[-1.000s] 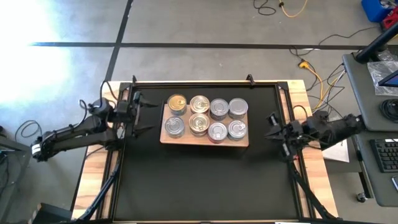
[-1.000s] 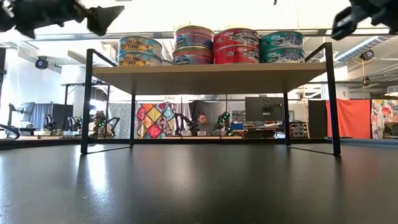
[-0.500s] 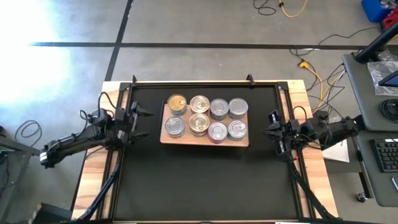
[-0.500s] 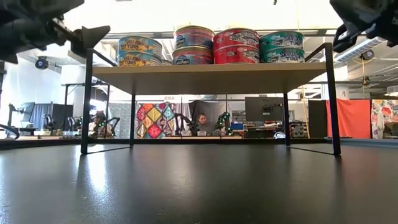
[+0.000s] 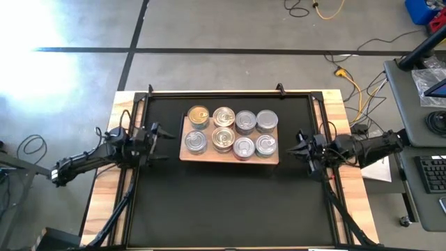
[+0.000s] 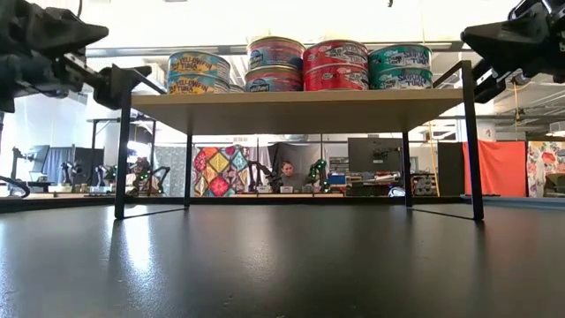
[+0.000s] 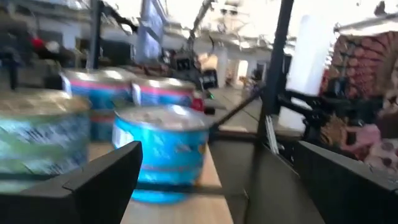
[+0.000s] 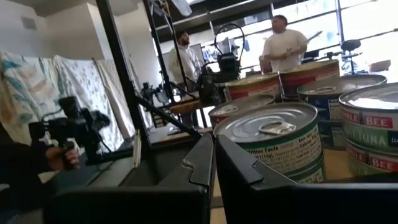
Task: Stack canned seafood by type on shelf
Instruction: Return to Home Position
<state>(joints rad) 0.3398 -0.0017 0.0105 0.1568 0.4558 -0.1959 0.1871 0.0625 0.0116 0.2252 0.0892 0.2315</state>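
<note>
The shelf, a pale wood board on thin black legs, stands on the far middle of the black mat. Several tins of canned seafood sit on it in two-high piles, with yellow, blue, red and green labels. My left gripper hovers open just off the shelf's left end, at about board height. Its wrist view shows a blue tin between the spread fingers. My right gripper hovers shut off the shelf's right end, facing a green-labelled tin.
Black frame rails run along both sides of the mat, on a wooden table rim. The mat's near half lies bare. Beyond the table the room shows people, coloured cloths and equipment.
Both grippers have sunk from above the tins to about board height. My left gripper dropped farther, drifting toward the table's near edge and rolling a little. My right gripper crept toward the shelf's right end and rolled too. The tins have stayed put.
</note>
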